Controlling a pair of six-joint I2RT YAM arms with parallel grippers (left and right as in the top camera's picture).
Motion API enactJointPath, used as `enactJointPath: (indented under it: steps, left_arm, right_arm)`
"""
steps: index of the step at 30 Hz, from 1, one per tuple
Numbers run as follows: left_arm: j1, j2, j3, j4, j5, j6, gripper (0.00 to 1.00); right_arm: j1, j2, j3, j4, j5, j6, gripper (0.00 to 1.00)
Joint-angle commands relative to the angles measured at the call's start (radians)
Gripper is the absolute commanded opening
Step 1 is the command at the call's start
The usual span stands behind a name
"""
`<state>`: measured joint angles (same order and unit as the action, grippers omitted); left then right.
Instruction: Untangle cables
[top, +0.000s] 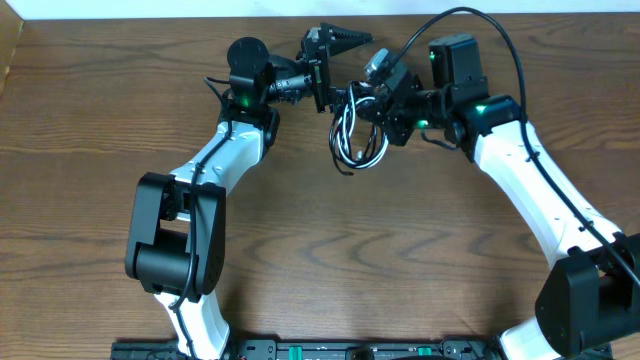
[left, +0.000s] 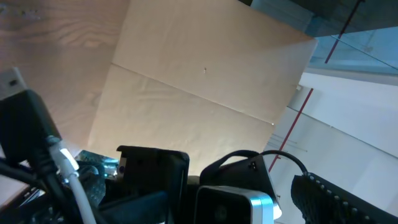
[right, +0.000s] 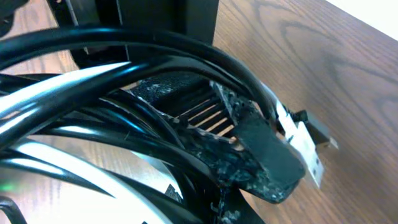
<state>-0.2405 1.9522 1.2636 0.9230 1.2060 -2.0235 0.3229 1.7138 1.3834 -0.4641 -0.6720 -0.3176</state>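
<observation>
Jaws of the right gripper (top: 370, 104) are pressed together on the cables (top: 352, 140), a small bundle of black and white loops spilling from them over the table (top: 90, 120). The left gripper (top: 340, 68) has its jaws wide apart beside the bundle, holding nothing. These cords look light, limp and smooth. A lone strand near the plug (right: 309, 134) seems the best hold.
</observation>
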Motion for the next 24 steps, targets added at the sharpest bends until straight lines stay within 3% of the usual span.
enactJointPath:
  steps: [1, 4, 8, 10, 11, 12, 13, 17, 24]
  left_arm:
    - [-0.003, -0.032, 0.011, 0.006, -0.001, -0.064, 0.91]
    - [-0.003, -0.032, 0.011, 0.006, -0.004, -0.064, 0.70]
    - [-0.003, -0.032, 0.011, 0.004, -0.016, -0.064, 0.54]
    - [-0.003, -0.032, 0.011, -0.002, -0.039, -0.064, 0.32]
    - [-0.003, -0.032, 0.011, -0.002, -0.045, -0.064, 0.27]
    - [-0.003, -0.031, 0.011, -0.002, -0.063, -0.062, 0.14]
    - [-0.003, -0.031, 0.011, -0.002, -0.081, -0.062, 0.08]
    - [0.010, -0.030, 0.011, -0.002, -0.109, -0.048, 0.08]
    - [0.106, -0.030, 0.011, -0.001, -0.024, 0.384, 0.07]
  right_arm:
    - [0.006, 0.007, 0.004, -0.009, -0.039, 0.045, 0.01]
    - [0.006, 0.007, 0.004, -0.021, -0.043, 0.079, 0.01]
    - [0.006, 0.007, 0.004, -0.050, -0.046, 0.079, 0.01]
    - [0.006, 0.007, 0.004, -0.072, -0.048, 0.079, 0.01]
    - [0.006, 0.007, 0.004, -0.079, -0.057, 0.079, 0.01]
    - [0.006, 0.007, 0.004, -0.087, -0.078, 0.079, 0.01]
    - [0.006, 0.007, 0.004, -0.093, -0.099, 0.079, 0.01]
    - [0.006, 0.005, 0.004, -0.115, -0.124, 0.130, 0.01]
    - [-0.049, 0.005, 0.004, -0.242, 0.023, 0.515, 0.01]
